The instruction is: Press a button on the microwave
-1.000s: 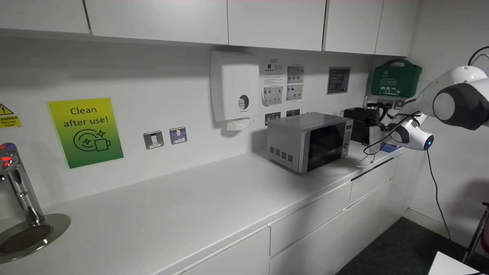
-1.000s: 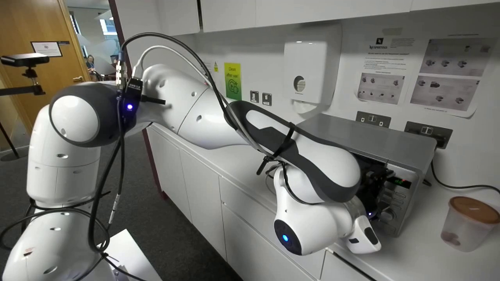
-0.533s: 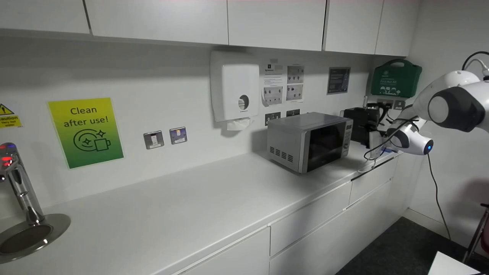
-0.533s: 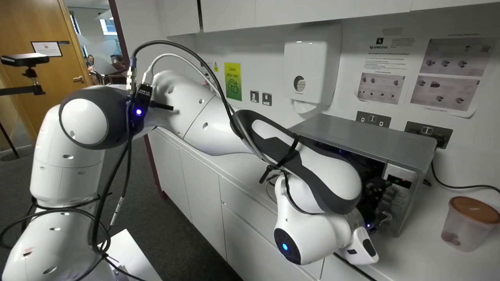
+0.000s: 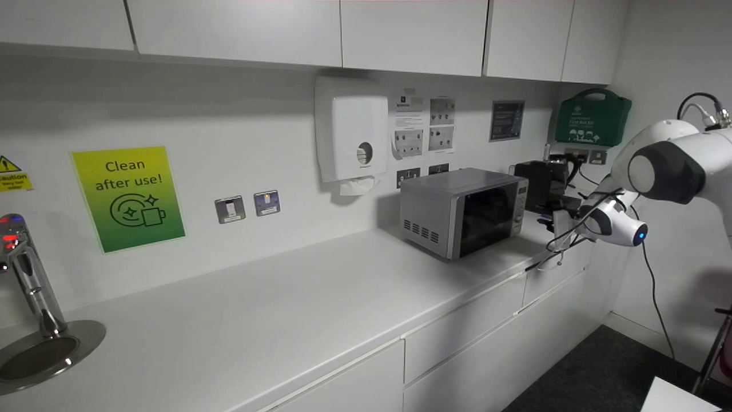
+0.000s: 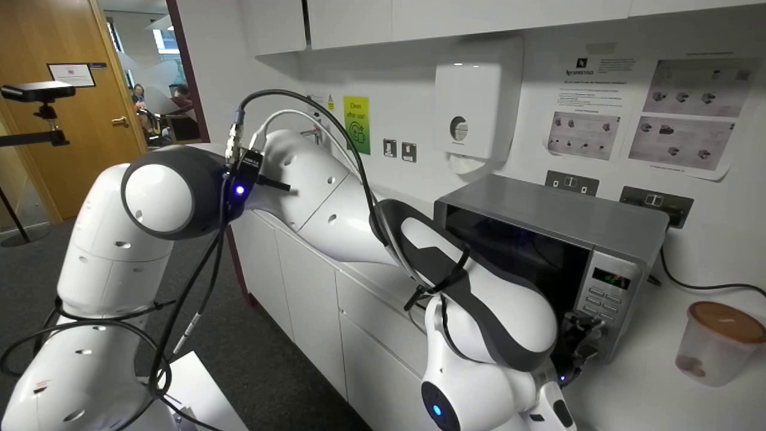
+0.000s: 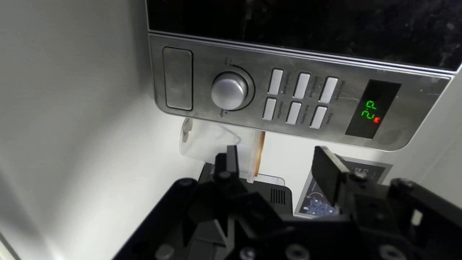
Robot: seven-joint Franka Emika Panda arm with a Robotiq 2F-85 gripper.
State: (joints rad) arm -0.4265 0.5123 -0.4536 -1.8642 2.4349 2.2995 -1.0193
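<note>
The small silver-grey metal microwave (image 5: 457,209) with its dark glass door (image 5: 488,218) stands on the long white worktop (image 5: 274,297), near the back edge. The black two-fingered hand (image 7: 276,157), its fingers (image 7: 323,171) spread, is on the side toward the front edge, near the grey metal control strip (image 7: 287,97), where a dark display (image 7: 373,109) shows green digits.

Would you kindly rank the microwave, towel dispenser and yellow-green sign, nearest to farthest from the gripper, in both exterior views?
1. Microwave: gripper near its controls.
2. Towel dispenser: higher, on the wall.
3. Yellow-green sign: farther along that wall.
</note>
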